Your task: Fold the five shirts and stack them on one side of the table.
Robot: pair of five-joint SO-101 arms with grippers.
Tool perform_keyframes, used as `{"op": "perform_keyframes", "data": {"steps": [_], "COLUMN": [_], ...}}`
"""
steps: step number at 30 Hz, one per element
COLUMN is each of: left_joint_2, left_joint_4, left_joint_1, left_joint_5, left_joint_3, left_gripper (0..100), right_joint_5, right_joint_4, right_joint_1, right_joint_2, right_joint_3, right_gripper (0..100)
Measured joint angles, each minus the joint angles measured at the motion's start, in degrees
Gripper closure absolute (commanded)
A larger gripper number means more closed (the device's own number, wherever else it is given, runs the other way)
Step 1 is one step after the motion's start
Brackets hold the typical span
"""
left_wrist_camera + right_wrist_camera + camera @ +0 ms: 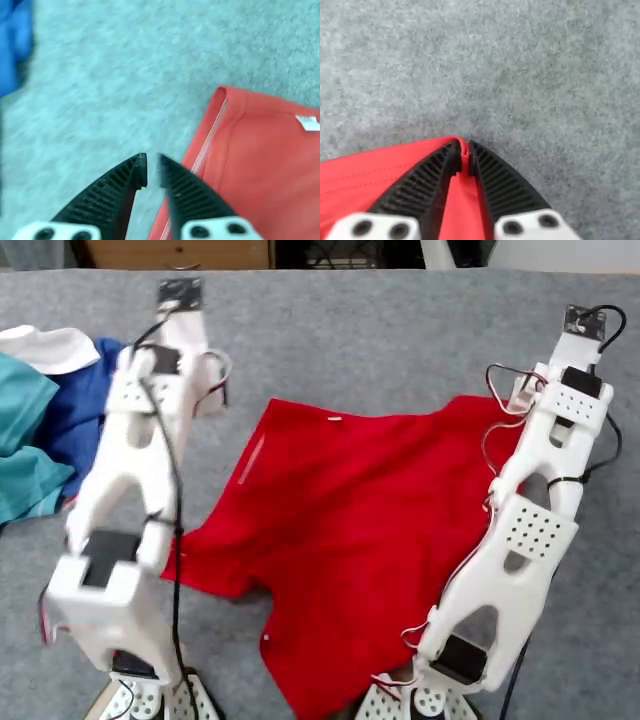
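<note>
A red shirt (370, 530) lies spread out on the grey table (400, 330), between the two arms. My right gripper (463, 159) is shut on the shirt's edge (385, 175), right at a corner where the cloth meets the table. My right arm (530, 520) stands over the shirt's right side. My left gripper (152, 170) hangs over bare table just beside the red shirt's (260, 170) hemmed edge, its fingers slightly open with nothing between them. My left arm (140, 470) stands at the shirt's left.
A pile of other shirts lies at the table's left edge: teal (25, 440), blue (80, 410) and white (50, 345). The blue one (12, 45) also lies beyond my left gripper. Bare grey table runs along the back.
</note>
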Motion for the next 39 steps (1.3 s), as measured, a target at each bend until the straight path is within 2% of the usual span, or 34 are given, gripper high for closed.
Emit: {"op": "perform_keyframes", "data": {"steps": [7,13,17,22,26,39], "left_joint_2": [23.6,38.3,46.2,50.8,52.7,54.2], "left_joint_4": [7.7,13.6,14.3,15.6,15.6,16.7], "left_joint_1": [3.5,5.0,5.7,6.6,6.3,6.2], "left_joint_5": [1.0,9.8,8.1,-2.4,-8.0,-9.8], "left_joint_3": [-26.4,-52.1,-64.7,-68.9,-69.5,-70.1], "left_gripper": [81,81,81,81,81,81], "right_joint_5": [0.0,0.0,0.0,0.0,0.0,0.0], "right_joint_4": [0.0,0.0,0.0,0.0,0.0,0.0], "right_joint_1": [0.0,0.0,0.0,0.0,0.0,0.0], "right_joint_2": [0.0,0.0,0.0,0.0,0.0,0.0], "right_joint_3": [0.0,0.0,0.0,0.0,0.0,0.0], "right_gripper": [98.5,98.5,98.5,98.5,98.5,98.5]}}
